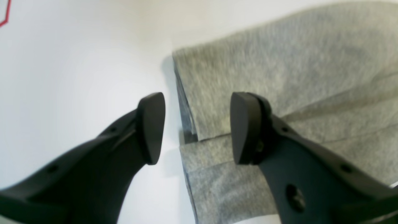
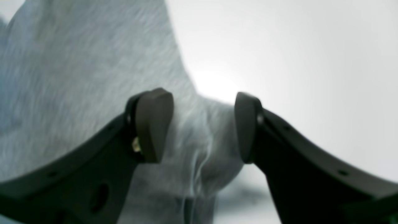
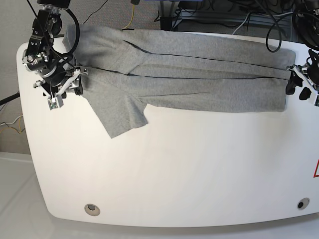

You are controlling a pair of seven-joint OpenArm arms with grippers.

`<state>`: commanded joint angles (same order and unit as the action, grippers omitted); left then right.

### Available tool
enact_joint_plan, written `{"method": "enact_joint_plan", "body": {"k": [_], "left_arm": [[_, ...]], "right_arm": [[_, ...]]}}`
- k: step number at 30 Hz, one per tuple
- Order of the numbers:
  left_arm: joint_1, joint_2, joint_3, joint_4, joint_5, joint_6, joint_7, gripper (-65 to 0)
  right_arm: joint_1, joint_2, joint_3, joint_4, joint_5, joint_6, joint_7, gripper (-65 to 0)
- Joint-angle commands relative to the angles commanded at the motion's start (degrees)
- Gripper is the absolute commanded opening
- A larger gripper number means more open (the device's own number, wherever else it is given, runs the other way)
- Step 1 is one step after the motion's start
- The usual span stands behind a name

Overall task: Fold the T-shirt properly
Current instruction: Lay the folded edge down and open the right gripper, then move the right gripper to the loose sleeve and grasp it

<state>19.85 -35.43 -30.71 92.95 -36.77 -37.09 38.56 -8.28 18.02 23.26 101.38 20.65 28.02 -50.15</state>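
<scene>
Got grey T-shirt (image 3: 189, 74) stretched across upper part of base view, from upper left to right edge, lying on white table (image 3: 174, 179). Laid in long overlapping layers, with dark gaps running lengthwise between them. Drops a squarish flap (image 3: 119, 117) below the main strip, left of centre, corner pointing toward the bottom of the frame. Showing plain grey on every visible face.

Left fingers (image 1: 149, 130): spread wide, pinching nothing. Placed at right edge of base view, by the narrow end of the cloth. In left wrist view, seeing one finger over bare table and the other over cloth, with stepped layer edges in the gap. Can't tell about contact.

Right fingers (image 2: 155, 124): spread too, at upper left of base view, near the shirt's edge. In right wrist view, catching a rumpled, creased edge in the gap, loose, not clamped. Can't tell whether touching. Blurred a bit there.

Also seeing round fittings in the table, one at lower left (image 3: 92, 209) and one at lower right (image 3: 303, 203) of base view, plus part of a red outline (image 3: 316, 169) at right edge, above the latter.
</scene>
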Motion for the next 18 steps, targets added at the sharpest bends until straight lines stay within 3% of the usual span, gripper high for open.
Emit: {"method": "enact_joint_plan", "body": {"k": [10,18], "left_arm": [[-0.75,0.96,-0.42,0.06,-0.01,-0.60,-0.93,-45.1],[-1.08,4.26,-0.37,0.21,0.68,-0.12,-3.17,-48.5]], "right_arm": [[8.23,-0.41,-2.17,-9.77,-0.67,-0.05,0.97,-31.4],[13.44,-1.51,-8.01,-18.04,-1.64,0.08,5.14,-31.7]]}}
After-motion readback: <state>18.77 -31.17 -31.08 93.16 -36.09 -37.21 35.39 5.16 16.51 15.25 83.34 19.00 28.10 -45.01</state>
